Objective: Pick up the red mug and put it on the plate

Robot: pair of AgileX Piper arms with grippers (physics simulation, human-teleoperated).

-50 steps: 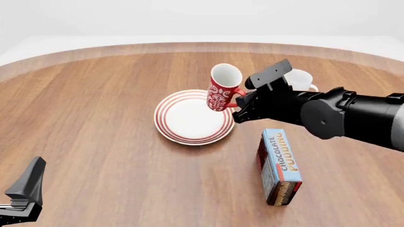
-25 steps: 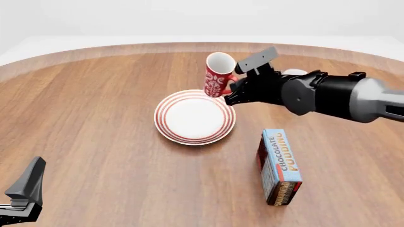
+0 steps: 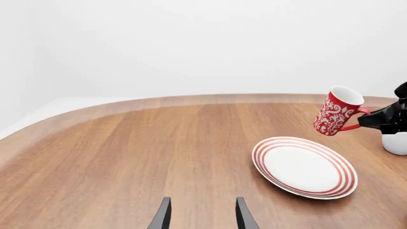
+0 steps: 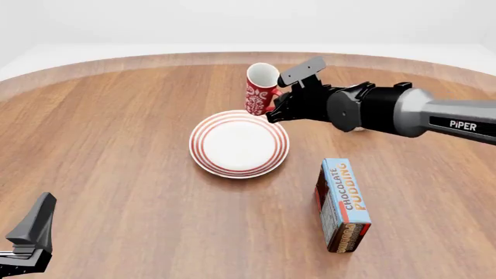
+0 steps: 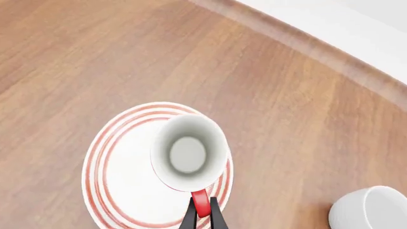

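The red mug (image 4: 261,89) with its white pattern hangs in the air, slightly tilted, over the far edge of the plate (image 4: 203,152). My right gripper (image 4: 276,109) is shut on the mug's red handle (image 5: 199,203). In the right wrist view the mug (image 5: 188,155) shows its white inside, with the plate's ringed rim (image 5: 95,157) below it. The left wrist view shows the mug (image 3: 336,112) above the plate (image 3: 262,160). My left gripper (image 3: 202,218) is open and empty, low at the near left (image 4: 31,232).
A plain white mug (image 3: 395,142) stands beyond the plate on the right, also in the right wrist view (image 5: 369,210). A blue chocolate pudding box (image 4: 343,203) stands at the near right. The right arm (image 4: 387,110) reaches in from the right.
The right gripper has carried the red mug upward and toward the far side, slightly left. The mug stands straighter. The left arm has not moved.
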